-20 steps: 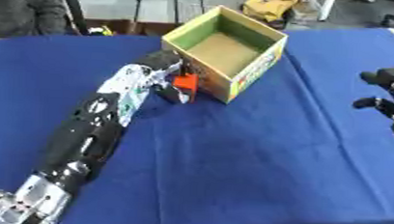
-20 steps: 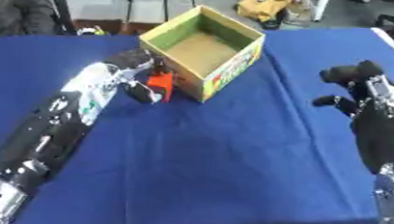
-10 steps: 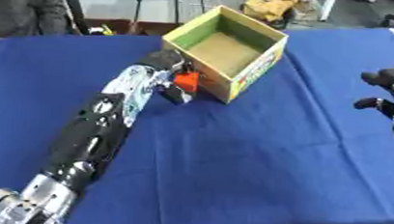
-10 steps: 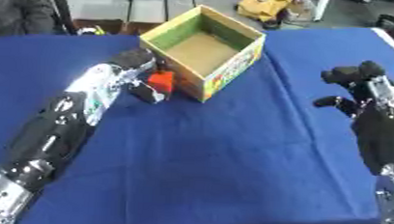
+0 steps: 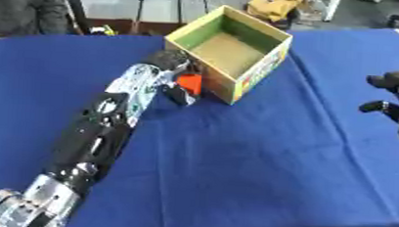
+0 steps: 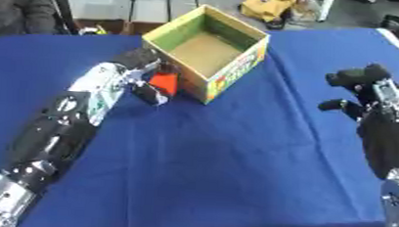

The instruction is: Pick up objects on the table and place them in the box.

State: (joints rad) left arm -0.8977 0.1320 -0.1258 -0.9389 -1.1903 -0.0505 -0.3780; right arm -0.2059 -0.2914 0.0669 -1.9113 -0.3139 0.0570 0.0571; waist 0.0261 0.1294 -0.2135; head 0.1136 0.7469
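An open cardboard box [image 5: 272, 68] with green inner walls stands at the far middle of the blue table; nothing shows inside it. My left hand [image 5: 172, 77] reaches along the table to the box's near-left wall, fingers curled round a small red-orange object [image 5: 190, 82] held right against that wall. My right hand [image 6: 361, 89] hovers at the right side of the table, well clear of the box, fingers open and holding nothing.
The blue cloth [image 5: 260, 163] covers the whole table. Beyond the far edge a yellow bag [image 6: 273, 7] lies on the floor, and a seated person in dark clothes shows at the upper left.
My left hand with the red-orange object has barely moved at the box's near-left wall. The right hand has stayed in place.
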